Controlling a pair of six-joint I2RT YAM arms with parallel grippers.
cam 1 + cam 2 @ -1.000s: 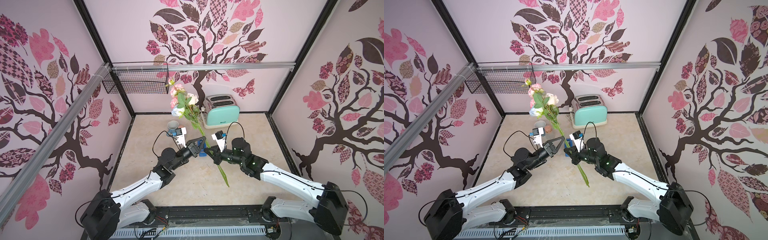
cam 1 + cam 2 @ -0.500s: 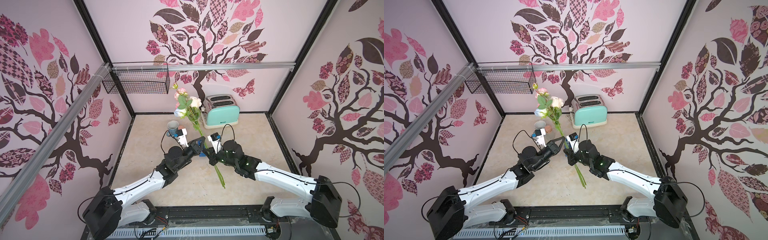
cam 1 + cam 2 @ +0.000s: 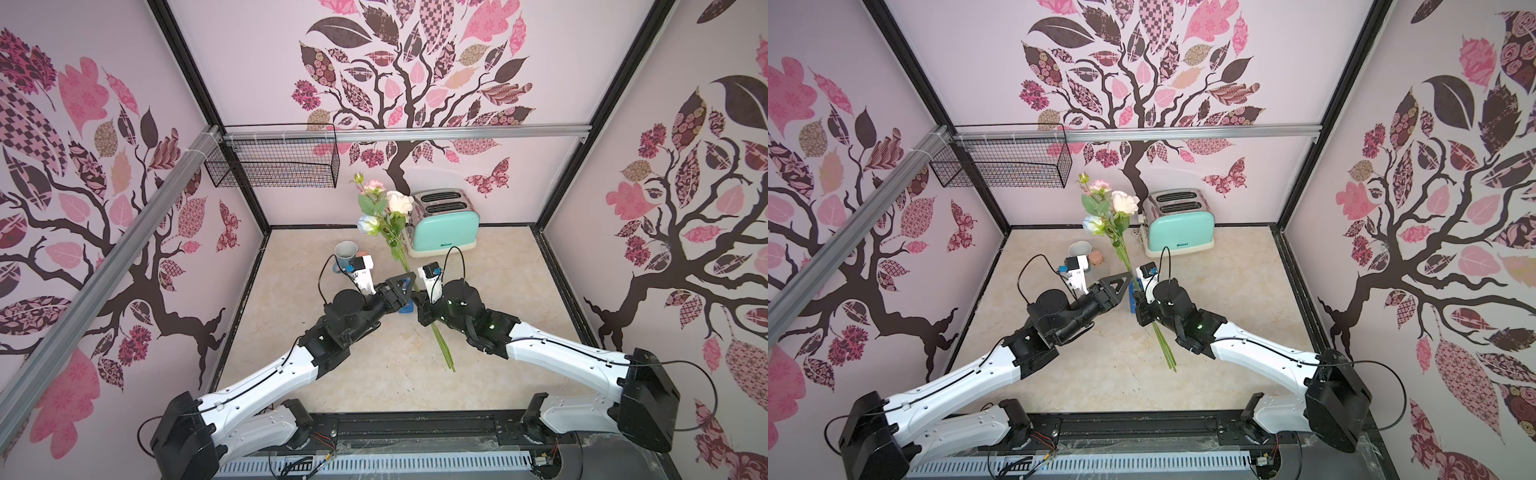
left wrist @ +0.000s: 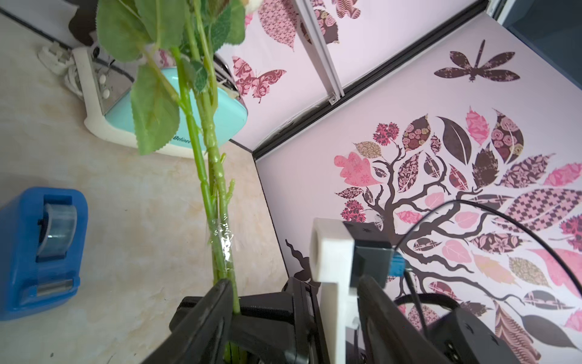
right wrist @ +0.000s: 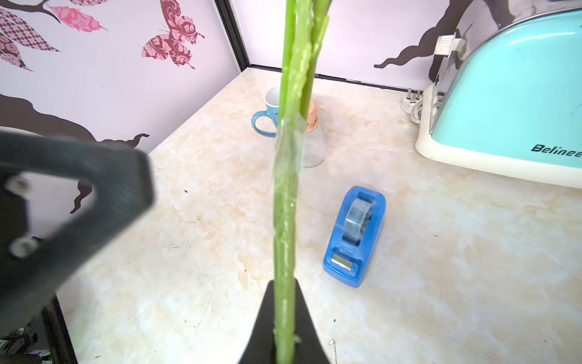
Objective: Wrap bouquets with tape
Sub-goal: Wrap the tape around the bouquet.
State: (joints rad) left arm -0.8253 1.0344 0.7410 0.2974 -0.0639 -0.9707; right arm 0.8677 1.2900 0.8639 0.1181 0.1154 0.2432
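The right pincer (image 5: 283, 310) clamped the bouquet (image 3: 1120, 249) by its stems, blooms uppermost, below a band of clear tape (image 4: 222, 241), while the left pincer (image 3: 1121, 284) beside them seemed open and the blue tape dispenser (image 5: 356, 236) sat on the tabletop (image 5: 456, 268).

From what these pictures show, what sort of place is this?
Probably a robot test booth dressed as a kitchen corner. A toaster and a mug stand on a marble-look counter. Printed walls close it in, and the left arm and right arm reach in from its front edge.
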